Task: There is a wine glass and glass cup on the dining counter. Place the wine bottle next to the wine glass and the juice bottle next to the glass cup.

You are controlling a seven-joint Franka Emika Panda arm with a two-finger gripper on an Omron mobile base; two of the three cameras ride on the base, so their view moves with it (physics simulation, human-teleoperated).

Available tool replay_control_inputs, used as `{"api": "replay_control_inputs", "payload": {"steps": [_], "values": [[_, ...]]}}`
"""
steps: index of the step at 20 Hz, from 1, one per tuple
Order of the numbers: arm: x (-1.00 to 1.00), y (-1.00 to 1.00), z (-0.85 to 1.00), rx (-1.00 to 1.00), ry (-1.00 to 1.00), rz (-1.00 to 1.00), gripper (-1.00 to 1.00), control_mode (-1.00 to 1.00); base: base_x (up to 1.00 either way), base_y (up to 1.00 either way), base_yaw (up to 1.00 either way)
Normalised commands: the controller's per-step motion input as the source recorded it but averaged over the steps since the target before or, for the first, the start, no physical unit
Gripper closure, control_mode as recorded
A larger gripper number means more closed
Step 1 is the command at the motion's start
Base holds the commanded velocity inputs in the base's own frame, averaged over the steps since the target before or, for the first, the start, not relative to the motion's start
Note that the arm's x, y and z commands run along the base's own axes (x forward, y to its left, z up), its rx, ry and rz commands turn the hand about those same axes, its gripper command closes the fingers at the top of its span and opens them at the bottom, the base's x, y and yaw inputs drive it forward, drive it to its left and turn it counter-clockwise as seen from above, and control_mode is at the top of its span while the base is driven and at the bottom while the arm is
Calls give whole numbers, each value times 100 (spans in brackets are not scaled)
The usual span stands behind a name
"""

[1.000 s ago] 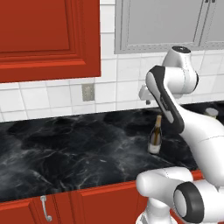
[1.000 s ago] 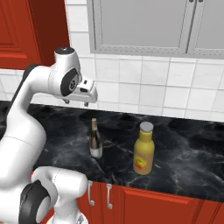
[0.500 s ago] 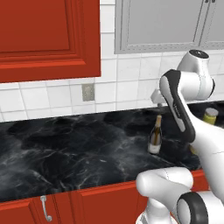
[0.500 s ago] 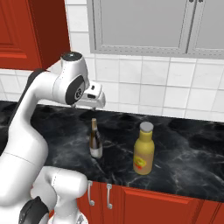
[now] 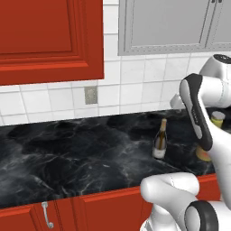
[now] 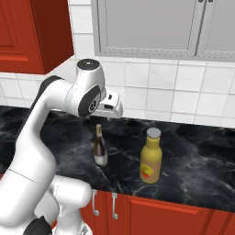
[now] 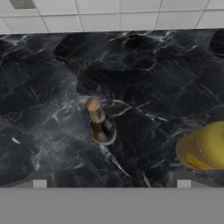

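Observation:
The wine bottle (image 5: 159,140) (image 6: 100,147) stands upright on a black marble worktop (image 5: 67,158) over red cabinets. The juice bottle (image 6: 151,158) stands upright to its right, and my forearm partly covers the juice bottle (image 5: 217,119) in the left base view. My gripper (image 7: 111,183) hangs open and empty above the worktop. It looks down on the wine bottle (image 7: 101,124) just ahead of centre, with the juice bottle (image 7: 203,146) off to the right. The hand (image 6: 113,106) sits above and a little in front of the wine bottle. The wine glass, glass cup and dining counter are out of view.
A white tiled backsplash with a wall outlet (image 5: 90,94) runs behind the worktop. A red wall cabinet (image 5: 45,36) and grey wall cabinets (image 6: 151,27) hang above. Red doors with metal handles (image 6: 94,204) run below the front edge.
The arm has swung right and slightly down, bringing the hand over the two bottles. Both bottles stand where they were.

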Motion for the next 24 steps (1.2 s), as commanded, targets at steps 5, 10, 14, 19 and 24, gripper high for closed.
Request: {"api": "replay_control_inputs", "payload": {"steps": [5,10,14,19,24], "values": [[-9,-37,0,0,0,0,-100,-100,0,0,0],[-6,-32,0,0,0,0,-100,-100,0,0,0],[-8,-36,0,0,0,0,-100,-100,0,0,0],[-2,-35,0,0,0,0,-100,-100,0,0,0],[-3,-43,-4,0,0,-2,-100,-100,0,0,0]]}}
